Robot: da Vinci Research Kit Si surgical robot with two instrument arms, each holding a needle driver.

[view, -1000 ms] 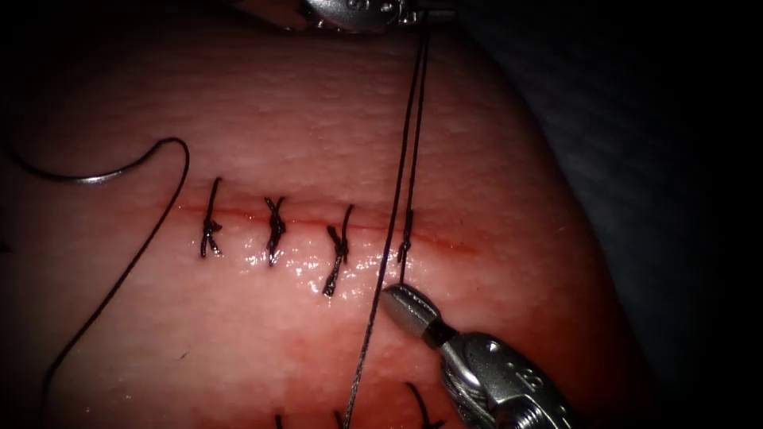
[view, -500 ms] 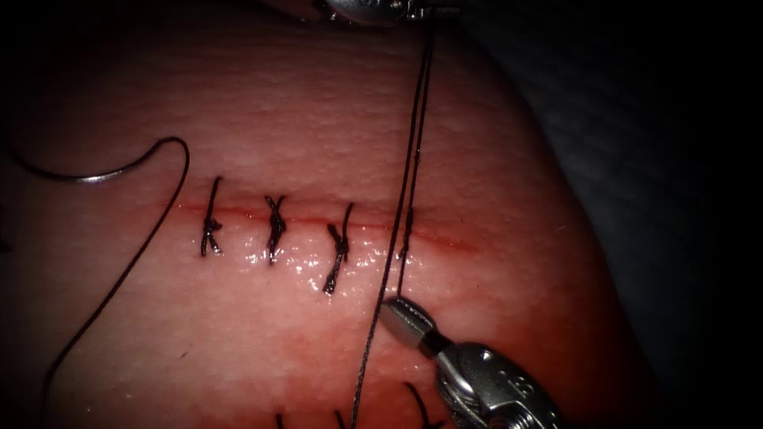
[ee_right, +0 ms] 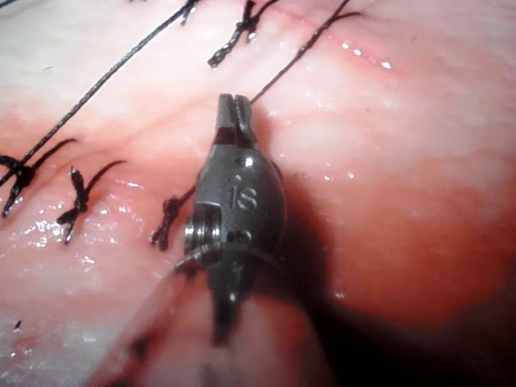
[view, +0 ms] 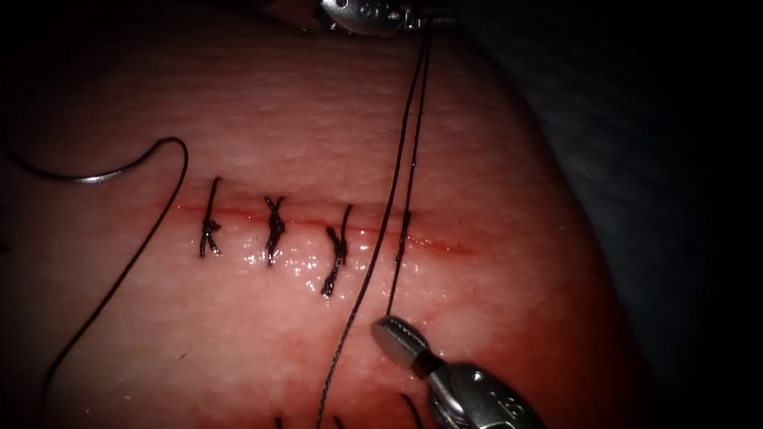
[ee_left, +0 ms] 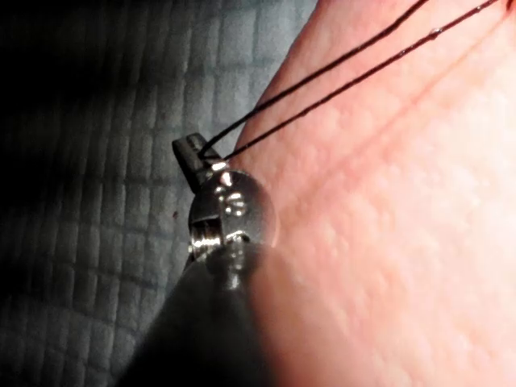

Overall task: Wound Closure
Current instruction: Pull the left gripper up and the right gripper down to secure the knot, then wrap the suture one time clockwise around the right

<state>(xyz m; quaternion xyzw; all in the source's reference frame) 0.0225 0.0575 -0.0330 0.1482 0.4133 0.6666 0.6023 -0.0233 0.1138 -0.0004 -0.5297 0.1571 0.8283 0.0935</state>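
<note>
Right tool (view: 395,334) sat below the cut (view: 318,221) in the endoscope view, jaws closed on the short thread end (view: 395,278) that ran up from its tip to the fourth stitch (view: 404,230), the rightmost of the row. In the right wrist view, the same tool (ee_right: 234,109) was clamped on that strand with tip just off the wet tissue surface (ee_right: 419,161).

Left tool (view: 373,14) lay far above the cut at the frame's upper edge, jaws shut on thread (view: 413,103); two strands dropped from it toward the fourth stitch. One continued past the right tool's tip on its left side and ran off the lower edge. Left wrist view: both strands led away taut from the closed tip (ee_left: 193,153) across the tissue (ee_left: 403,242).

Needle (view: 87,176) rested free on the tissue, well left of both tools and left of the stitch row, held by neither, not in the tissue. Its thread tail (view: 119,278) curved down from it.

Three tied stitches (view: 274,230) stood left of the right tool's strand. Red fluid (view: 445,246) marked the cut's right end.
</note>
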